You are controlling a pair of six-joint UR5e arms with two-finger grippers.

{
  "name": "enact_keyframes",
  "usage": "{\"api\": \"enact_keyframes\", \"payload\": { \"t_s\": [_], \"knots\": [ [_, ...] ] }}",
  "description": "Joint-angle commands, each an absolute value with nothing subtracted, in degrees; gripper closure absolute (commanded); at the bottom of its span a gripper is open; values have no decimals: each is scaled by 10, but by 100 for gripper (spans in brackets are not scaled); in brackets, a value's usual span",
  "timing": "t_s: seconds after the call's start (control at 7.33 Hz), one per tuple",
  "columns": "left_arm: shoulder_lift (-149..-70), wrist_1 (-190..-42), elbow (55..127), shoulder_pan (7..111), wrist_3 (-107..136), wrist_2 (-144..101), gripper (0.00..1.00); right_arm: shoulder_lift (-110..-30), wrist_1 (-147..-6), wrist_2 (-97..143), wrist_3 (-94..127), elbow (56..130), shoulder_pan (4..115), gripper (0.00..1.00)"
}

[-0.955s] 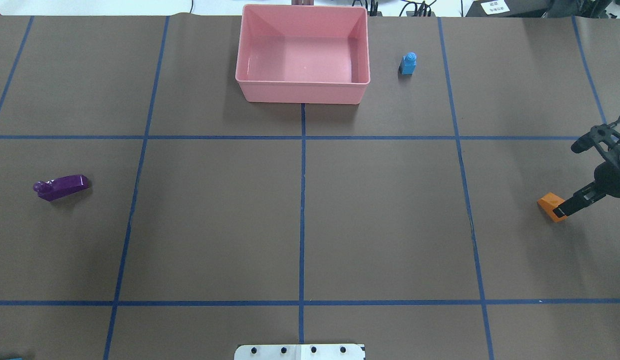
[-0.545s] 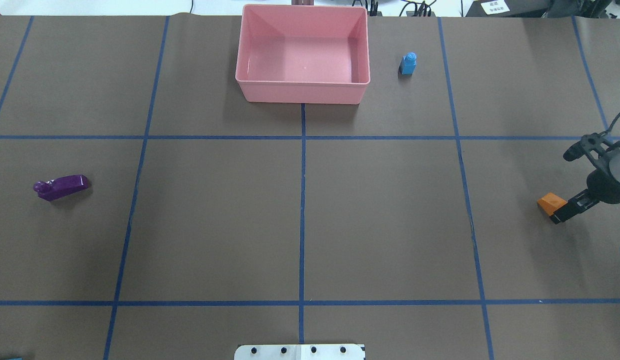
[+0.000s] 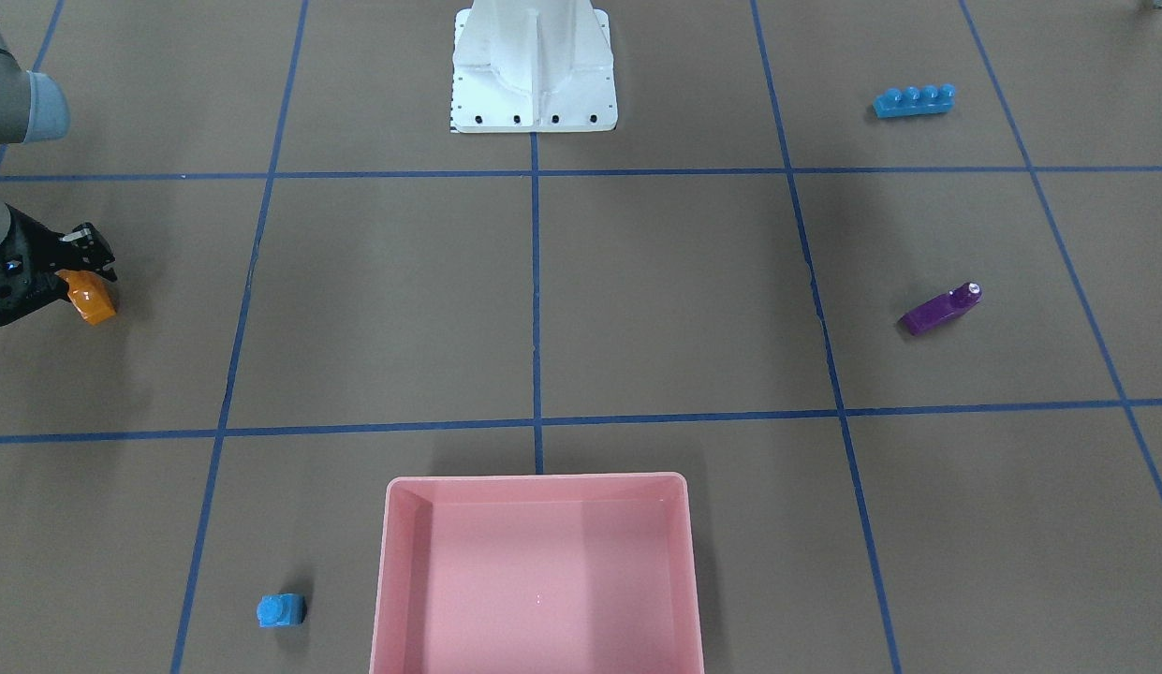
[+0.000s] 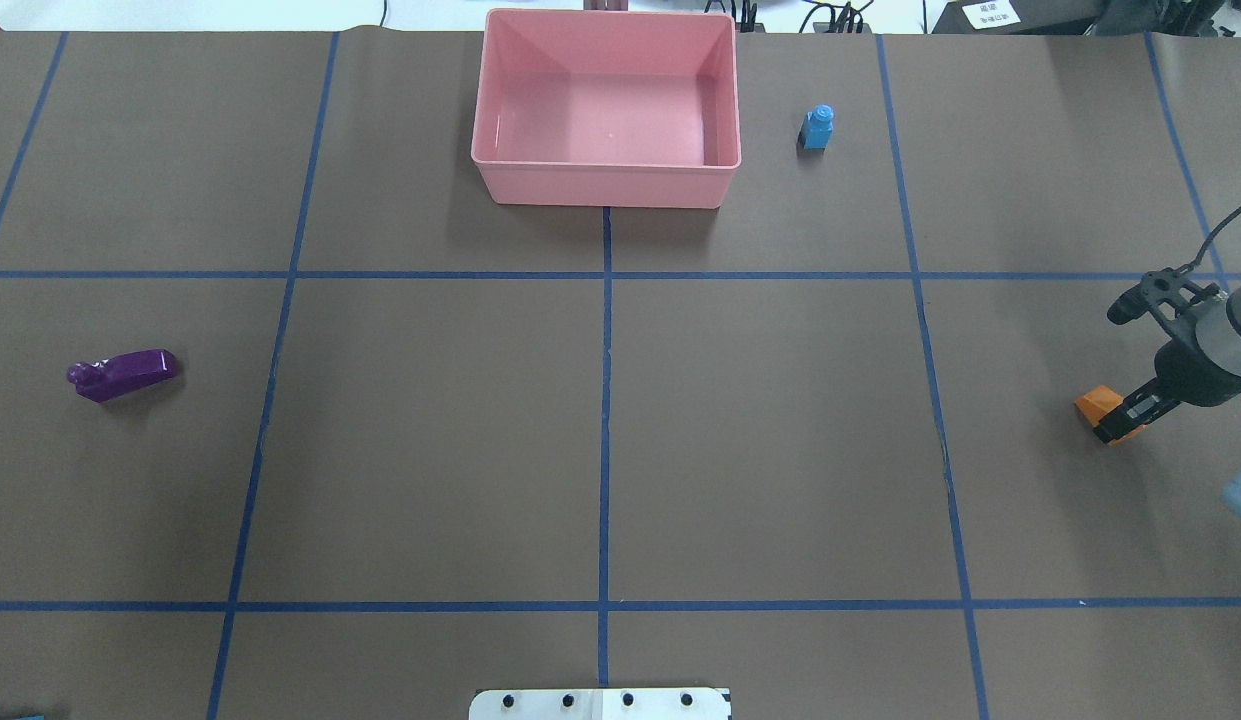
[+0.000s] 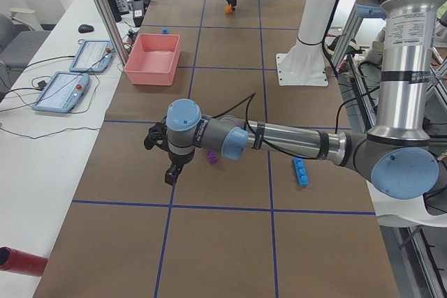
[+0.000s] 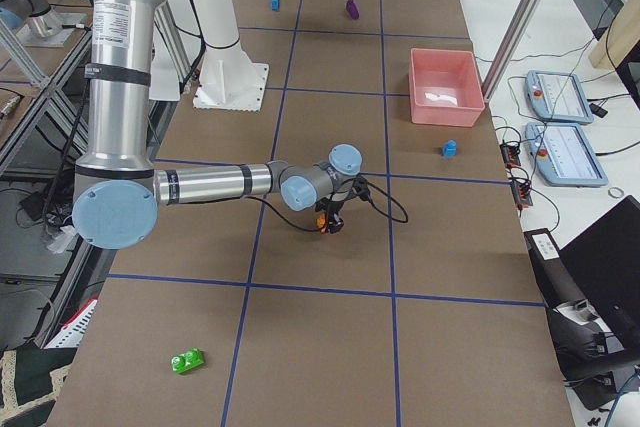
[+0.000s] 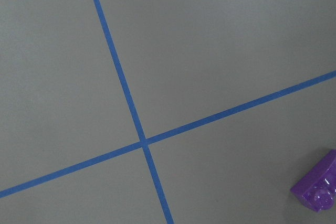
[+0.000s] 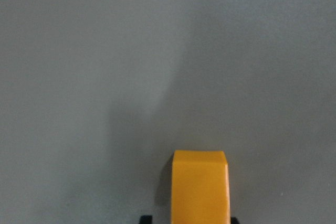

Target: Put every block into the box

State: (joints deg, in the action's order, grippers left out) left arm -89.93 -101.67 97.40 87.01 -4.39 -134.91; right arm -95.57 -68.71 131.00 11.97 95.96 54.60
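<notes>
The orange block (image 4: 1096, 404) lies on the table at the right edge. My right gripper (image 4: 1118, 424) is low over it, open, with a finger on either side; the right wrist view shows the block (image 8: 200, 187) between the fingertips. The purple block (image 4: 123, 373) lies far left. My left gripper (image 5: 170, 172) hovers near it; I cannot tell whether it is open or shut. The pink box (image 4: 605, 185) stands empty at the far middle. The small blue block (image 4: 818, 127) stands to the right of the box. The long blue block (image 3: 914, 100) and the green block (image 6: 187, 360) lie near the robot's side.
The white robot base (image 3: 534, 84) stands at the table's near middle edge. Blue tape lines mark a grid on the brown table. Operator pendants (image 5: 70, 92) and a red cylinder (image 5: 21, 259) lie beyond the far edge.
My right wrist has come down a little while the fingertips stay at the orange block. The block has not moved.
</notes>
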Motion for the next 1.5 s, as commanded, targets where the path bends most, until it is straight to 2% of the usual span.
{"api": "enact_keyframes", "payload": {
  "t_s": [0.0, 0.27, 0.55, 0.95, 1.36],
  "knots": [
    [-901, -1015, 976, 869, -42, -1349, 0, -961, -689, 1310, 116, 964, 575, 100],
    [-902, -1015, 976, 861, -42, -1349, 0, -958, -701, 1352, 115, 979, 644, 100],
    [-901, -1013, 997, 789, -40, -1342, 0, -934, -797, 1371, 116, 1047, 678, 100],
    [-895, -1026, 1031, 723, -47, -1336, 3, -799, -1009, 1370, 166, 1104, 697, 100],
    [-890, -1026, 1030, 666, -82, -1317, 3, -661, -1013, 1370, 412, 1080, 665, 100]
  ]
}}
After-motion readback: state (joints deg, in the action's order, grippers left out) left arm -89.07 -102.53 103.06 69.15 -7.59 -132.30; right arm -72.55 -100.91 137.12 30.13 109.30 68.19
